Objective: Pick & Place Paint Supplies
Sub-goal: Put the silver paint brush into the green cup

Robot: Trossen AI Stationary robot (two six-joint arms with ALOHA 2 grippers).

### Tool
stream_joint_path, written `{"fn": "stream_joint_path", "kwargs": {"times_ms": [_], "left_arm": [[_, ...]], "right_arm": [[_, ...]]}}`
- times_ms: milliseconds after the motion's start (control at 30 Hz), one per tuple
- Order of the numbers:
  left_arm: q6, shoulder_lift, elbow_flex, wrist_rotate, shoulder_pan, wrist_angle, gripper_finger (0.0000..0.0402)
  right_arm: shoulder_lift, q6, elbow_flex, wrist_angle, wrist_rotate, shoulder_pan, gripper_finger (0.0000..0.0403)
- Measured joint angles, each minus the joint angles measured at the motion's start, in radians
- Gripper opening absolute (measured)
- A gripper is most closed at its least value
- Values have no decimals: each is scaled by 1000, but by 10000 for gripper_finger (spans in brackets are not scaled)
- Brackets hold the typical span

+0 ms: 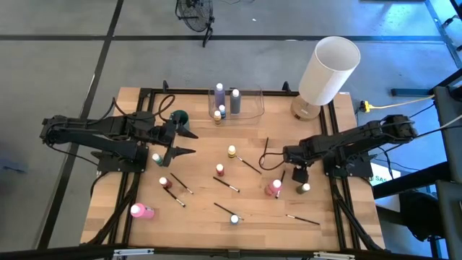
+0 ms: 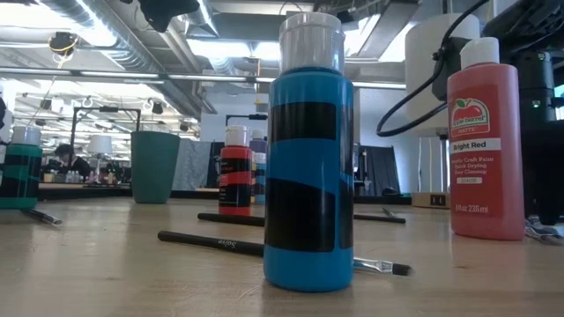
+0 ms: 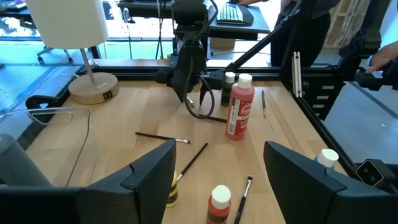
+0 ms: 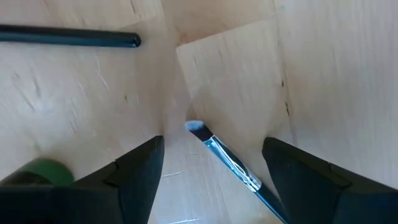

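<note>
Right pincer hangs low over the bench at about 3 o'clock, fingers spread wide, nothing held. In its wrist view a paintbrush tip lies on the wood between the two fingers. A green bottle and a red bottle stand just beside it.

Left pincer sits at 9 o'clock, fingers wide apart and empty, a teal cup near it.

Other paint bottles and thin brushes lie scattered over the bench's centre and 6 o'clock half; a pink bottle stands upright at 7 o'clock. Clear container at 12 o'clock holds a few bottles. White cylinder stands at 1 o'clock.
</note>
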Motion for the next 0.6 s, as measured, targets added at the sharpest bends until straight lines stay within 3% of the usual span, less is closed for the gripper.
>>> {"fn": "stream_joint_path", "kwargs": {"times_ms": [300, 600], "left_arm": [[-1, 0, 0, 0, 0, 0, 239], [-4, 0, 0, 18, 0, 0, 239]], "right_arm": [[0, -27, 0, 14, 64, 82, 284], [1, -26, 0, 16, 53, 89, 284]]}}
